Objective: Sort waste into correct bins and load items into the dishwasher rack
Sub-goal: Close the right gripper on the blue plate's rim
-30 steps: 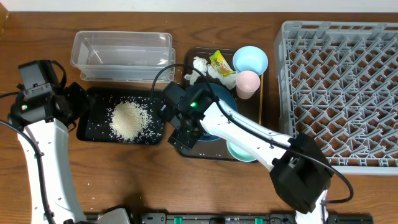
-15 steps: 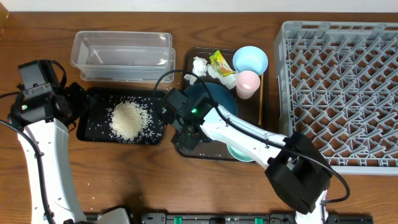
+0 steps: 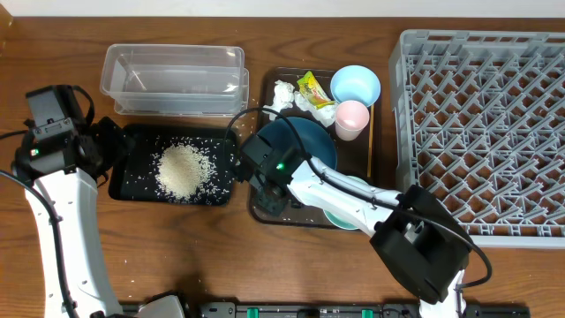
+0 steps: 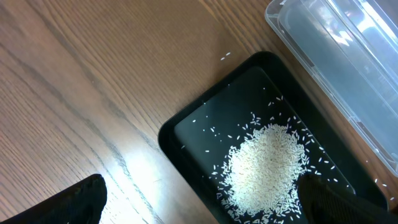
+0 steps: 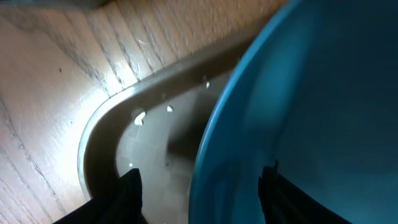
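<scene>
The right gripper [image 3: 269, 194] is open at the left rim of the dark blue dish [image 3: 309, 141] on the brown tray [image 3: 261, 215]. In the right wrist view its jaws [image 5: 202, 196] straddle the dish rim [image 5: 298, 112], one finger over the tray floor [image 5: 143, 149], the other inside the dish. The left gripper [image 3: 108, 147] is open and empty by the black tray's [image 3: 132, 187] left end; its jaws [image 4: 205, 205] are short of the rice pile [image 4: 267, 162]. The rice [image 3: 183, 170] lies in the black tray. Tissues [image 3: 284, 93], the wrapper [image 3: 313, 88], the light blue bowl [image 3: 355, 85], the pink cup [image 3: 351, 117] and the stick [image 3: 369, 141] are on the brown tray. A mint bowl [image 3: 340, 216] is partly hidden under the right arm.
The clear tub [image 3: 172, 71] stands behind the black tray and shows in the left wrist view [image 4: 348, 56]. The grey rack [image 3: 481, 132] fills the right side. A few rice grains [image 5: 138, 117] lie on the brown tray floor.
The right gripper has shifted a little to the right and toward the front along the dish's left rim. The left arm has not moved.
</scene>
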Robot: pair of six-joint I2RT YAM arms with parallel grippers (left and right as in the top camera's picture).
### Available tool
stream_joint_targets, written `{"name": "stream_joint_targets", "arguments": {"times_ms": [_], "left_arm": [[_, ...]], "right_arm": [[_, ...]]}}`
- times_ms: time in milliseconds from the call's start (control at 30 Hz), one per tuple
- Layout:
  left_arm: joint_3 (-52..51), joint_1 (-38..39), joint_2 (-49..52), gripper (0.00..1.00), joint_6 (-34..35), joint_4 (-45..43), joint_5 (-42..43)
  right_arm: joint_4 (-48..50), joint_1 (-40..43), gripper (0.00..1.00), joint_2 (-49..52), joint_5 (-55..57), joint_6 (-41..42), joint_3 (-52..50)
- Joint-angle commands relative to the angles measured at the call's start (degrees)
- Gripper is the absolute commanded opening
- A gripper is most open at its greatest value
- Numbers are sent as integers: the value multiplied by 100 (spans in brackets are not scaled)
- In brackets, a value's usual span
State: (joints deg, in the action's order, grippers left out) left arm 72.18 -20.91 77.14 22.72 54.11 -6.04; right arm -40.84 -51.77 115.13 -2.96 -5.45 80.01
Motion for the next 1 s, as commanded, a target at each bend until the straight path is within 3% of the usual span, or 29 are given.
{"name": "stream_joint_targets", "arguments": {"times_ms": [0, 233, 533, 967], "left_arm": [[116, -24, -31, 100, 9, 24, -66], [116, -24, -31, 100, 9, 24, -66], [116, -24, -31, 100, 9, 24, -68], [116, -24, -31, 100, 9, 24, -66]], "right_arm": [[63, -105, 57, 33, 59, 72, 2], [105, -170, 33, 31, 57, 168, 2], [107, -229, 36, 33, 61, 177, -28], [142, -229, 29, 33, 168, 181, -98]]}}
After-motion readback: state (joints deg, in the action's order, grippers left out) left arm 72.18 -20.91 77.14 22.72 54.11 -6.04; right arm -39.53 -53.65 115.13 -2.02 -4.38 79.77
